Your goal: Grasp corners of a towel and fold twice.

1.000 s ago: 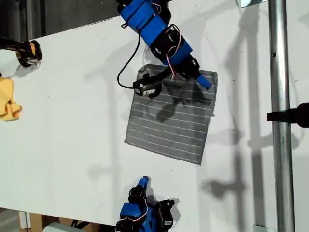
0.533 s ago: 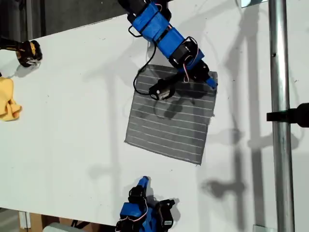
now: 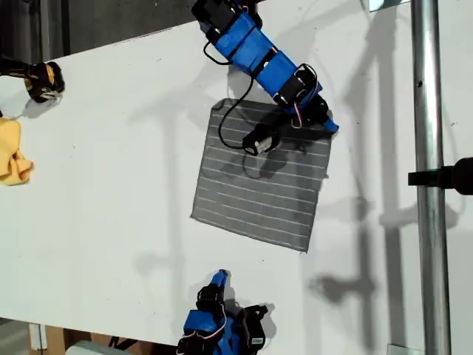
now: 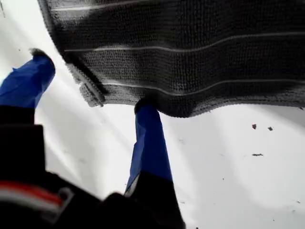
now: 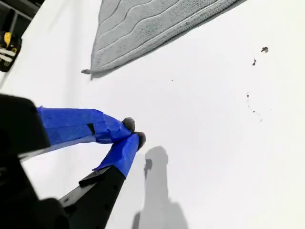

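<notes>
The exterior view takes in the whole towel (image 3: 260, 177), lying flat and unfolded in the middle of the frame on the white worktop (image 3: 111, 192), with a yellow cloth (image 3: 13, 151) far off at the exterior view's left edge. The wrist views show neither that cloth nor the towel's full outline.

My first tool (image 3: 329, 124) sits at the towel's corner (image 3: 329, 118) in the upper right of the towel as the exterior view shows it. The first wrist view shows what the exterior view cannot: the tool (image 4: 90, 86) is spread wide, one blue finger (image 4: 150, 143) with its tip at the towel's hem, the other (image 4: 26, 81) off on the bare worktop, the corner (image 4: 90, 95) between them. Whether the near tip presses the cloth or slips under it is hard to tell.

My second tool (image 3: 219, 279) rests low in the exterior view, well apart from the towel. Its wrist view shows its fingers pressed together at the tips (image 5: 132, 132), holding nothing, with a towel corner (image 5: 93, 69) beyond.

The first arm's body hides part of the towel's upper edge in the exterior view.
</notes>
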Action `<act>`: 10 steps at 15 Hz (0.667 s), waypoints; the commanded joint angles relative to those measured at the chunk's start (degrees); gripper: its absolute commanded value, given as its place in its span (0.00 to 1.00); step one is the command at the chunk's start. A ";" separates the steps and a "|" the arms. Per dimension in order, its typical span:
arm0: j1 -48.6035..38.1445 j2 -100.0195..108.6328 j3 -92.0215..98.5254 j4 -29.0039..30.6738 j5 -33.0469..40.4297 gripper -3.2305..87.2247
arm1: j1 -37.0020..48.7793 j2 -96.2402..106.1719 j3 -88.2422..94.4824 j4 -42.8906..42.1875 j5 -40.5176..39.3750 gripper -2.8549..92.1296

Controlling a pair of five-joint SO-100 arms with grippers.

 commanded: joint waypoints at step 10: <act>0.18 0.44 0.09 -1.05 -0.53 0.02 | 1.41 -6.50 -3.60 0.35 1.32 0.03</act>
